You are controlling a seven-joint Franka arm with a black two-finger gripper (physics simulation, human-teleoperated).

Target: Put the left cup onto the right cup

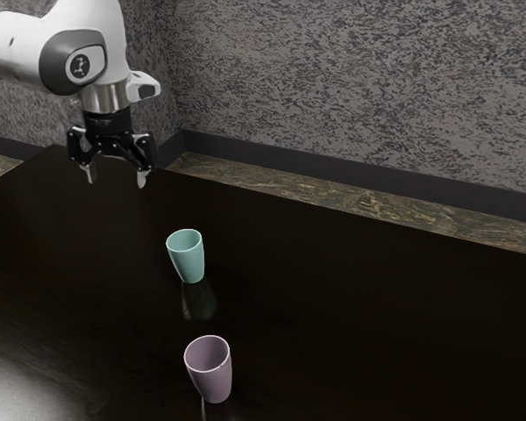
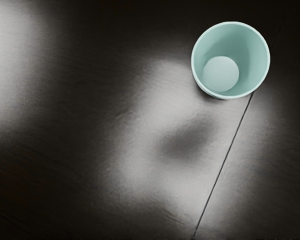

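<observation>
A teal cup stands upright near the middle of the dark table. A purple cup stands upright closer to the front edge, below the teal one in the exterior view. My gripper hangs open high above the table's far left part, up and to the left of the teal cup, with nothing between its fingers. From the wrist camera I look down into the teal cup, which stands off to one side of my hand.
A speckled grey wall rises behind the table, with a dark baseboard and a strip of mottled floor along it. A thin seam runs across the tabletop beside the teal cup.
</observation>
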